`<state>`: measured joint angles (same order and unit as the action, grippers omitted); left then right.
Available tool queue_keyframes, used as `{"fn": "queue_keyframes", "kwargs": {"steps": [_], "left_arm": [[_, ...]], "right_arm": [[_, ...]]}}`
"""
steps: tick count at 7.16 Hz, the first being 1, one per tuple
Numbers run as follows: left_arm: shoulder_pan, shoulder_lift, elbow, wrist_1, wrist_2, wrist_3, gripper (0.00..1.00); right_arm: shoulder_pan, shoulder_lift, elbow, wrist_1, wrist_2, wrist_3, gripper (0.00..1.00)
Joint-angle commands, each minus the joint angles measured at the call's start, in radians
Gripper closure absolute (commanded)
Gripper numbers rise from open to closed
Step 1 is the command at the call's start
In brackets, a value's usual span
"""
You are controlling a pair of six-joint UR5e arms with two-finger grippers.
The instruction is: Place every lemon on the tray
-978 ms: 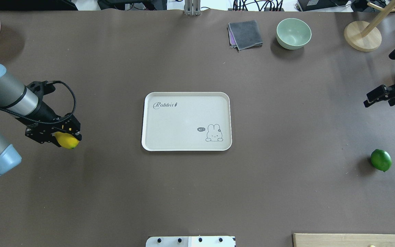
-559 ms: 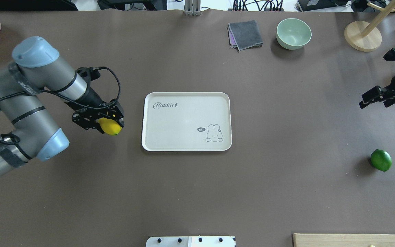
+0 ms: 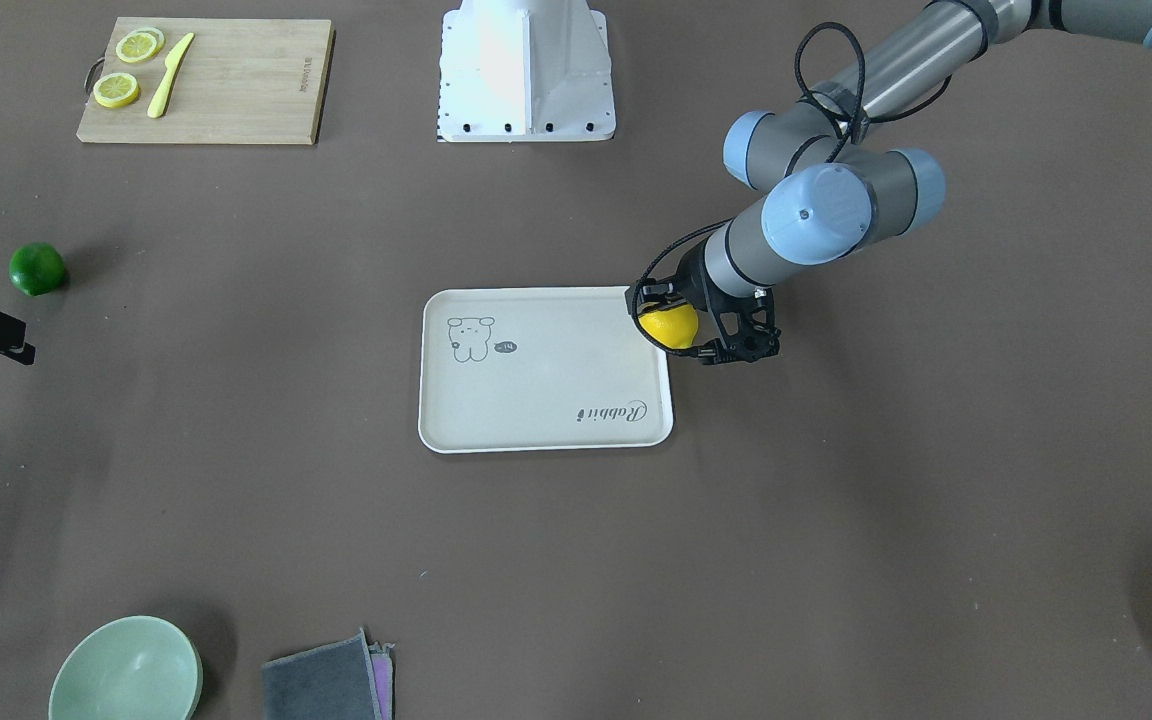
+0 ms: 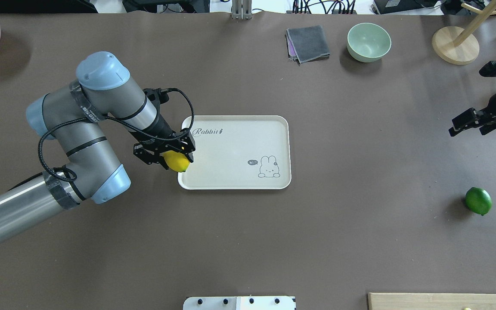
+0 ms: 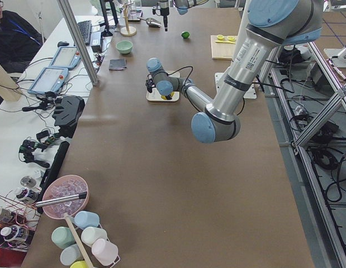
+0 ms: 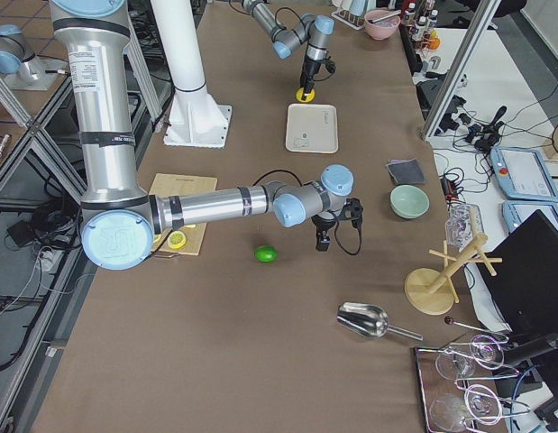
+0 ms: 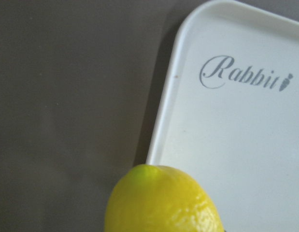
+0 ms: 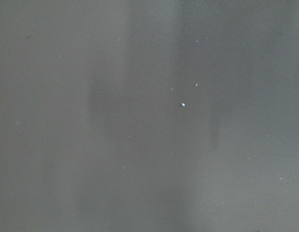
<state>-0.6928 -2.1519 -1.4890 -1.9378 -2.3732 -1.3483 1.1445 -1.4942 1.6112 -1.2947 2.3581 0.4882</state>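
Within the last few seconds the left pincer (image 4: pixel 174 157), clamped on the yellow lemon (image 4: pixel 177 162), had carried it across the worktop (image 4: pixel 248 241) from the far left to the tray (image 4: pixel 230 150), where the fruit hung over the left rim, not yet set down. The green lemon (image 4: pixel 478 201) lay unmoved, well apart from the tray. The right pincer (image 4: pixel 467 122) hovered empty, fingers apart. One delivery looked close; the second had not begun.
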Motion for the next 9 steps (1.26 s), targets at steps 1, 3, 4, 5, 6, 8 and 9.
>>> {"fn": "queue_keyframes", "kwargs": {"steps": [1,3,4,5,6,8,9], "left_arm": [[0.026,-0.029,0.018,-0.003,0.009,-0.026,0.96],[0.027,-0.068,0.055,-0.003,0.009,-0.028,0.03],[0.026,-0.068,0.053,-0.003,0.009,-0.029,0.02],[0.024,-0.068,0.047,-0.003,0.009,-0.026,0.02],[0.01,-0.069,0.042,0.002,0.009,-0.026,0.02],[-0.107,-0.062,0.039,0.003,-0.001,-0.016,0.02],[-0.169,-0.052,0.048,0.01,0.003,0.062,0.02]], "right_arm": [[-0.003,0.0,0.001,0.0,0.0,0.0,0.0],[-0.005,0.0,0.001,0.0,0.0,0.001,0.0],[-0.006,0.0,-0.001,0.0,0.0,0.0,0.0],[-0.008,0.003,-0.001,0.0,0.0,0.001,0.0],[-0.009,0.014,-0.004,0.0,0.0,0.001,0.0],[-0.014,0.02,-0.001,0.0,0.0,0.019,0.0],[-0.034,0.038,0.006,0.0,-0.013,0.071,0.0]]}}
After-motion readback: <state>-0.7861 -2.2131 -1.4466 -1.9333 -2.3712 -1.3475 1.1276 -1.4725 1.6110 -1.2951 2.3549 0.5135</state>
